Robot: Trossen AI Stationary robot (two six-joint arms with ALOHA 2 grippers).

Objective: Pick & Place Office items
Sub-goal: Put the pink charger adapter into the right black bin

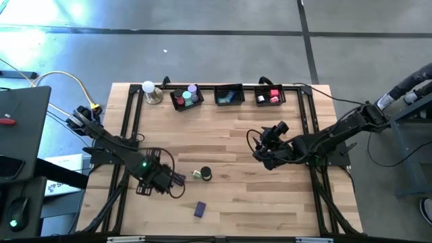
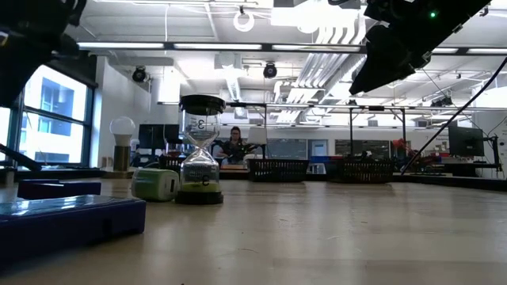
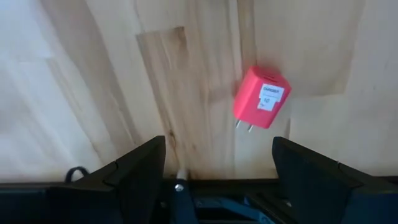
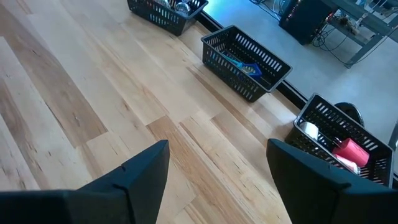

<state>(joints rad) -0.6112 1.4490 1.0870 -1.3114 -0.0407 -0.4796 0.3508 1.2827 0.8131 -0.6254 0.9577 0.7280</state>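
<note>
Left gripper hovering over the table, jaws apart and empty; red charger block lying flat just ahead of the gap, nearer one finger. Best to centre over it, align with flat sides, then descend. Right gripper idle, jaws apart.

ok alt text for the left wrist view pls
A red plug-in charger block with two metal prongs lies on the light wooden table, just ahead of the left end effector. The end effector's two dark fingers stand open, holding nothing.
</note>
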